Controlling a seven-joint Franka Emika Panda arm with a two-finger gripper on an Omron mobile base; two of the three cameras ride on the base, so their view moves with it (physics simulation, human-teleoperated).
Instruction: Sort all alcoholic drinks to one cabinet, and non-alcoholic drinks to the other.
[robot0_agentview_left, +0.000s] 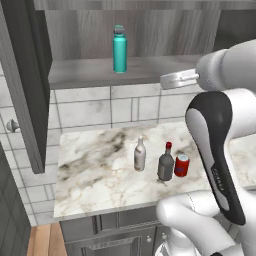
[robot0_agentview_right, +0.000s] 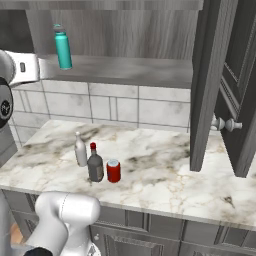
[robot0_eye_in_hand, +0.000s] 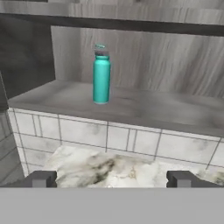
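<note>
A teal bottle (robot0_agentview_left: 119, 49) (robot0_agentview_right: 62, 47) (robot0_eye_in_hand: 101, 74) stands upright on the grey shelf (robot0_agentview_left: 95, 72) (robot0_eye_in_hand: 144, 109) of an open wall cabinet. My gripper (robot0_eye_in_hand: 113, 178) is open and holds nothing; it faces the bottle from a short way off, and in the left base view the gripper (robot0_agentview_left: 169, 80) hangs at shelf height to the bottle's right. On the marble counter (robot0_agentview_left: 95, 165) a pale long-necked bottle (robot0_agentview_left: 140, 155) (robot0_agentview_right: 80, 150), a dark bottle with a red cap (robot0_agentview_left: 166, 162) (robot0_agentview_right: 95, 164) and a red can (robot0_agentview_left: 181, 165) (robot0_agentview_right: 113, 171) stand close together.
An open cabinet door (robot0_agentview_left: 25, 85) juts out at the left, and another open door (robot0_agentview_right: 205, 85) at the right, with a knobbed door (robot0_agentview_right: 240, 100) beyond it. Tiled wall (robot0_eye_in_hand: 109, 135) runs under the shelf. Lower drawers (robot0_agentview_left: 110, 235) sit below the counter.
</note>
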